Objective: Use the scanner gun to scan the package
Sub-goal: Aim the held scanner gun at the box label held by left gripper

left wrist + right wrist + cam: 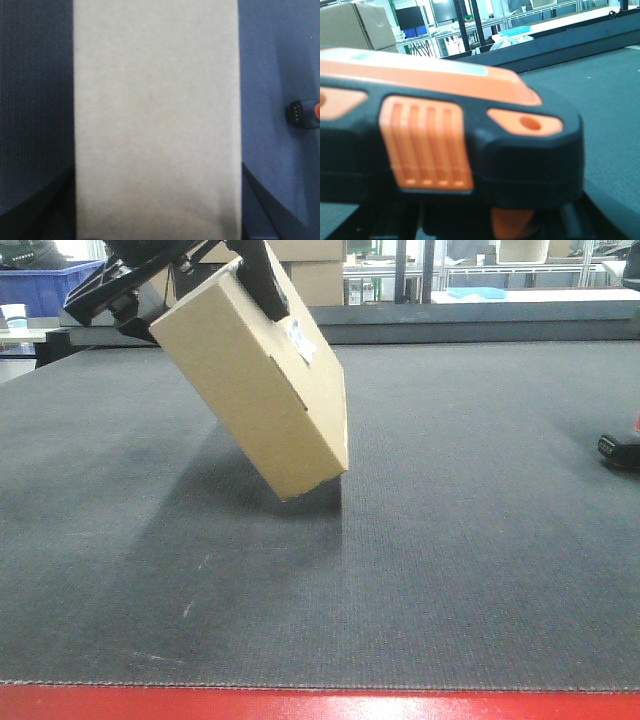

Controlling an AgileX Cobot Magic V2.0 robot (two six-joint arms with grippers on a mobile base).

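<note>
While the package [250,380] tilts, cardboard boxes [320,282] stand behind.

"What did the bench [450,540] look like?"

"It had a dark grey woven top with a red front edge [320,705]. Behind it stood cardboard boxes [320,282], a blue crate [40,285] and a white cup [14,317]."

"And farther back?"

"There were black uprights [476,22], a dark monitor [410,17] and a turquoise tray [517,31], all brightly lit."
</note>
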